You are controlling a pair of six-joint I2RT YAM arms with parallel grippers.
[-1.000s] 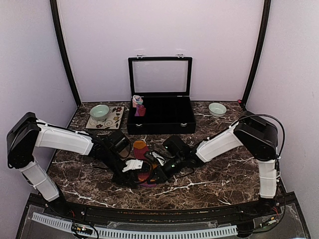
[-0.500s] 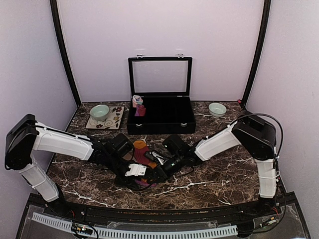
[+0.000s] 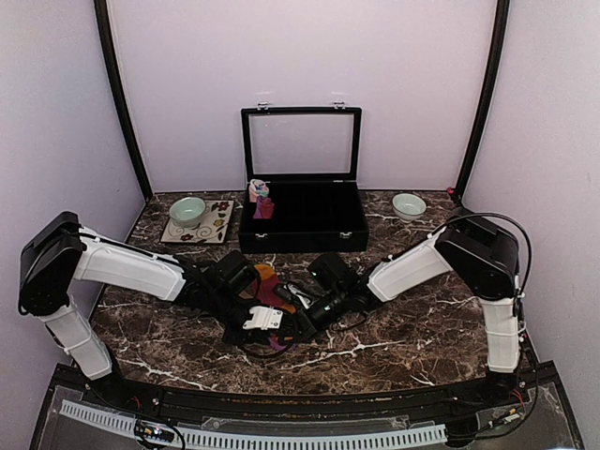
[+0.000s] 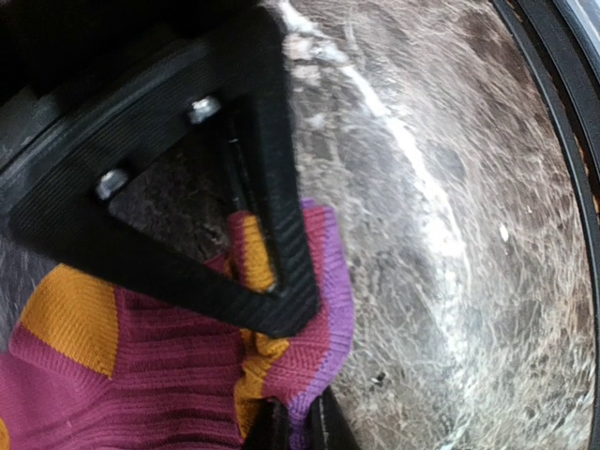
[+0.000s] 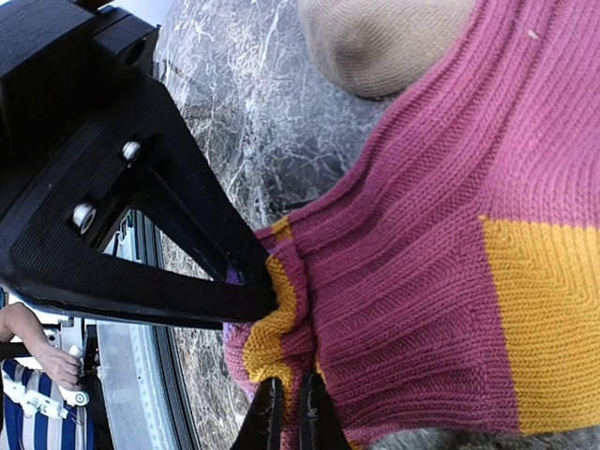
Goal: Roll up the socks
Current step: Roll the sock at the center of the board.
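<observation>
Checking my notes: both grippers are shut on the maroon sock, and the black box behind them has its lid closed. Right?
No: the top external view shows the black box with its lid open. The rest holds: left gripper and right gripper are both shut on the maroon sock.

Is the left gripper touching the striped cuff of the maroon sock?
Touching. Left wrist view: the left gripper pinches the maroon sock at its cuff.

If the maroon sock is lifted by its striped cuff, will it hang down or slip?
Likely floppy: the maroon sock is soft ribbed knit and bunches where the right gripper pinches its cuff, so it should hang limp. Slipping seems unlikely; the ribbed fabric looks grippy and thin, probably light.
</observation>
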